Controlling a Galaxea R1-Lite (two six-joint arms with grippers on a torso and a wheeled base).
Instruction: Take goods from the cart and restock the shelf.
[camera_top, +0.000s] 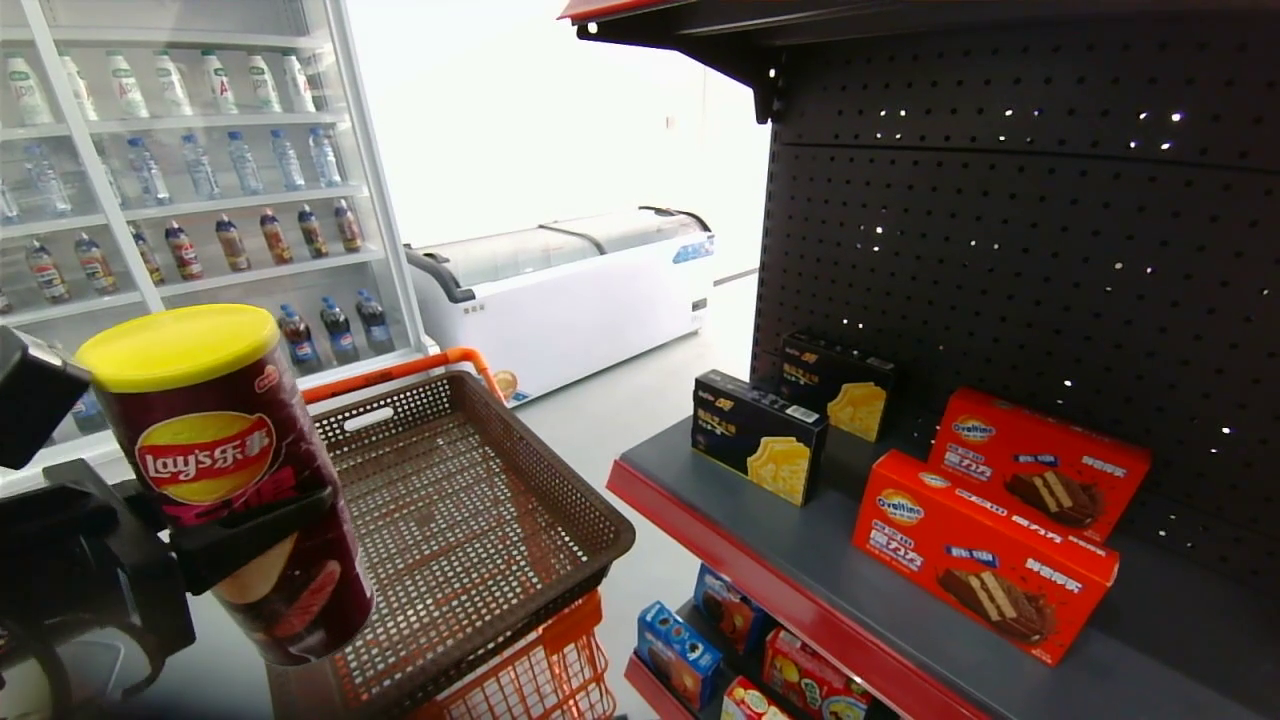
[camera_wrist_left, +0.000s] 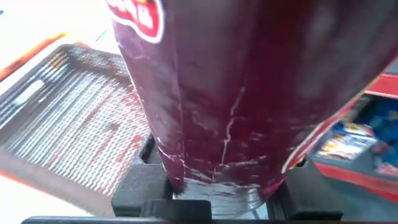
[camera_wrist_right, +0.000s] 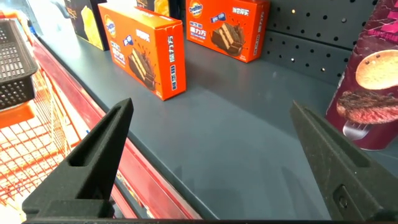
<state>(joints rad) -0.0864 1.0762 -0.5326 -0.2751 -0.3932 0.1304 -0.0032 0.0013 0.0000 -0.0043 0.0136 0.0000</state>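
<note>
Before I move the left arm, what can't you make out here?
- Head view: the chips can in the left tool hides the left part of the brown basket; I cannot tell whether goods lie there.
- Right wrist view: the second can past the open right tool is cut off by the picture's edge, lid unseen.
- Head view: the lower-shelf packs are partly covered by the grey shelf.

A shop: stocked shelf (camera_top: 1160, 620), drinks cooler (camera_top: 200, 180), chest freezer (camera_top: 570, 300), cart (camera_top: 590, 510).
</note>
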